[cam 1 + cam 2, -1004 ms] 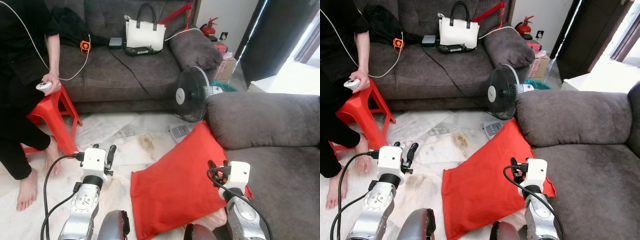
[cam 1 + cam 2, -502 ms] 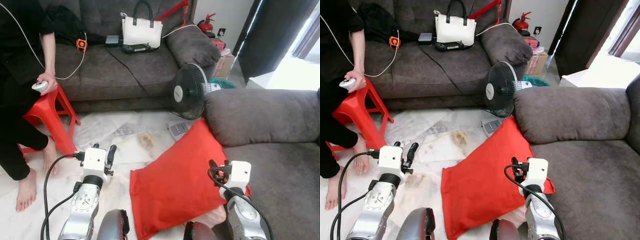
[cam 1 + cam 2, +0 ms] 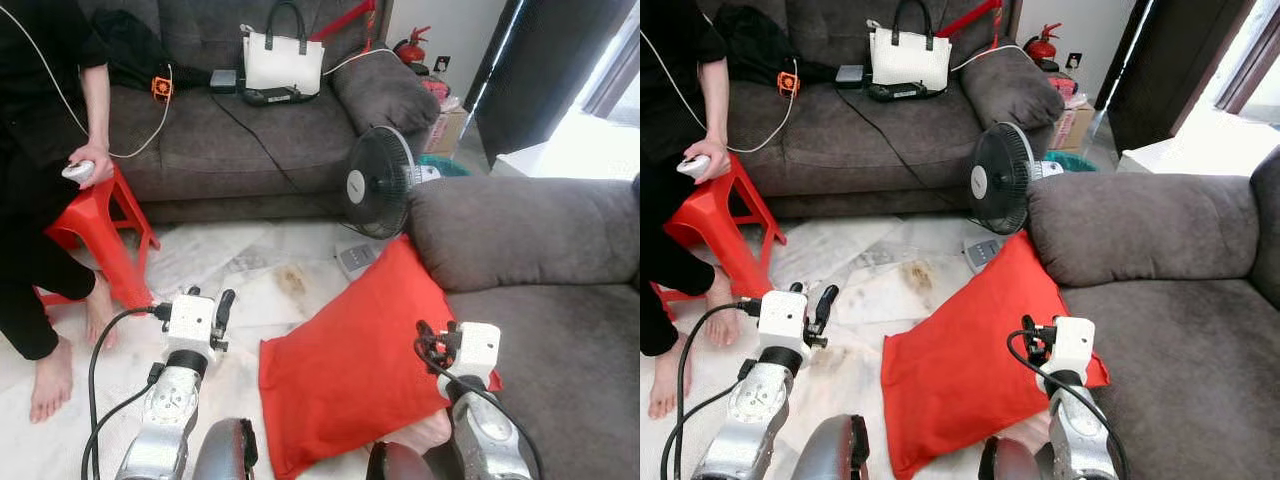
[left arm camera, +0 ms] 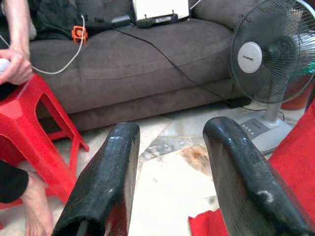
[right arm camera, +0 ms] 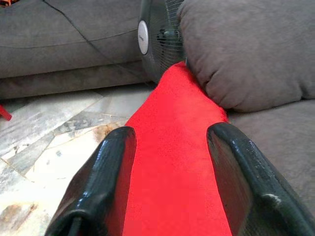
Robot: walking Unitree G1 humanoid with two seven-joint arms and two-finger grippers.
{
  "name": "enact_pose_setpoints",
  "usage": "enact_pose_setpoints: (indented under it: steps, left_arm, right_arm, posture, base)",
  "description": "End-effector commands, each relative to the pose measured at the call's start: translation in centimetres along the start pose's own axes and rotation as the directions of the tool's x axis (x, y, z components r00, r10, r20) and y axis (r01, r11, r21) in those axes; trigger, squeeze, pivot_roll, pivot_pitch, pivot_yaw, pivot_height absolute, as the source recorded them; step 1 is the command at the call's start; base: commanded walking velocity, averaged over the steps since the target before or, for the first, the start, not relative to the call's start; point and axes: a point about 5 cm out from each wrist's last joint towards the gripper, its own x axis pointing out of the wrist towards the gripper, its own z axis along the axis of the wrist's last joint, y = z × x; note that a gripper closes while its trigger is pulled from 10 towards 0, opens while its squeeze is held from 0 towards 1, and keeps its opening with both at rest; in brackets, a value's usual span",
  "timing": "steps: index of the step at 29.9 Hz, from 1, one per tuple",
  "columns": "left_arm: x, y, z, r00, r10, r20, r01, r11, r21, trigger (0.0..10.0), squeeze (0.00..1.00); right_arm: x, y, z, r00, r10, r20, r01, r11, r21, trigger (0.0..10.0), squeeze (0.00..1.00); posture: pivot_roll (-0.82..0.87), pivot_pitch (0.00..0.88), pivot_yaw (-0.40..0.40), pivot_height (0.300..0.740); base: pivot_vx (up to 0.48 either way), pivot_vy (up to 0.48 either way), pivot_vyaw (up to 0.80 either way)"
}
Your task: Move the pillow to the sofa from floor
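Note:
A big red pillow (image 3: 350, 360) lies tilted, its lower part on the marble floor and its upper corner leaning against the front of the grey sofa (image 3: 545, 330) on my right. My right gripper (image 5: 170, 142) is open and hovers just above the pillow's right side (image 5: 177, 162), its fingers apart and not touching it. My left gripper (image 4: 170, 147) is also open with nothing in it, held over the bare floor to the left of the pillow, where one black finger (image 3: 222, 308) sticks up.
A standing fan (image 3: 378, 185) is right behind the pillow's upper corner. A second grey sofa (image 3: 230, 130) at the back carries a white handbag (image 3: 283, 62) and cables. On the left a person (image 3: 40, 150) sits on a red stool (image 3: 100, 225).
The head view has shifted slightly. The pillow and both open grippers hold the same places.

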Motion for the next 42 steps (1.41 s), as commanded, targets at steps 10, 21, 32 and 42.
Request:
enact_pose_setpoints:
  steps: [10, 21, 32, 42]
  left_arm:
    - [0.11, -0.5, 0.07, 1.0, -0.009, 0.006, 0.009, 1.0, -0.005, 10.0, 0.0]
    - [0.11, -0.72, 0.1, 1.0, -0.023, 0.008, 0.023, 0.999, -0.023, 10.0, 0.0]
    - [0.1, -0.66, 0.04, 1.0, -0.018, 0.002, 0.018, 1.0, -0.015, 10.0, 0.0]
    - [0.09, -0.62, 0.0, 1.0, -0.016, -0.001, 0.016, 1.0, -0.018, 10.0, 0.0]
  right_arm:
    - [0.0, -0.65, 0.04, 1.0, -0.019, -0.006, 0.019, 1.0, -0.005, 10.0, 0.0]
    - [0.0, -0.65, -0.02, 1.0, -0.018, -0.007, 0.018, 1.0, -0.004, 10.0, 0.0]
    - [-0.03, -0.57, -0.05, 1.0, -0.014, -0.006, 0.014, 1.0, -0.008, 10.0, 0.0]
    - [-0.03, -0.48, -0.12, 1.0, -0.014, -0.009, 0.014, 1.0, -0.005, 10.0, 0.0]
  posture:
    - [0.1, 0.009, -0.104, 0.606]
    - [0.1, 0.008, -0.104, 0.606]
    - [0.1, 0.007, -0.103, 0.606]
    - [0.11, 0.008, -0.103, 0.606]
  base:
    - [0.0, -0.192, 0.0]
    - [0.0, 0.0, 0.0]
    - [0.0, 0.0, 0.0]
    - [0.0, 0.0, 0.0]
